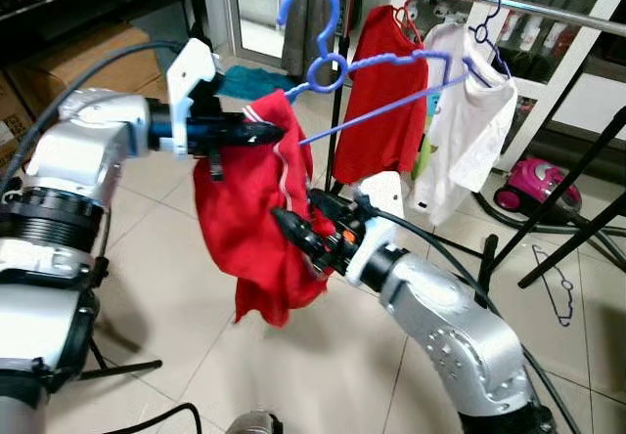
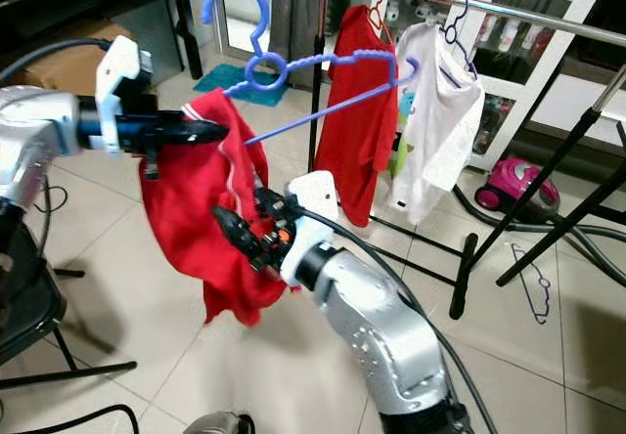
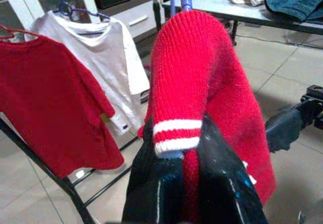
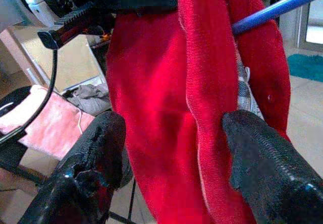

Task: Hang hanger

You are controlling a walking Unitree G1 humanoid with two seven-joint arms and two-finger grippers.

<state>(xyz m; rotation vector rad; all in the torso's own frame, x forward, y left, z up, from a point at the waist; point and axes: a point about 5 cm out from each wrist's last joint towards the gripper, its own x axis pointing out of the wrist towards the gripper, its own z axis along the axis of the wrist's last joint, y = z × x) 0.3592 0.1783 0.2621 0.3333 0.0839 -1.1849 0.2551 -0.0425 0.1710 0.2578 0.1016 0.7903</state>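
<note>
A blue plastic hanger (image 1: 364, 82) is held up in the air, with its hook (image 1: 311, 9) pointing up. A red knit sweater (image 1: 249, 224) with a white-striped cuff (image 3: 174, 138) hangs over its near end. My left gripper (image 1: 262, 134) is shut on the sweater's top, right under the hanger's ring. Lower down, my right gripper (image 1: 290, 229) is open against the sweater's side; its fingers (image 4: 96, 153) stand wide apart with a red fold between them. Beyond runs the clothes rail (image 1: 548, 9), which carries a red T-shirt (image 1: 386, 121) and a white T-shirt (image 1: 465, 136).
The rail's black legs (image 1: 572, 214) slant across the floor on the right. A pink vacuum cleaner (image 1: 536, 185) and a black wire hanger (image 1: 558, 282) lie there too. Cardboard boxes (image 1: 73, 63) stand at the back left, and a teal mat (image 1: 252, 82) lies behind the sweater.
</note>
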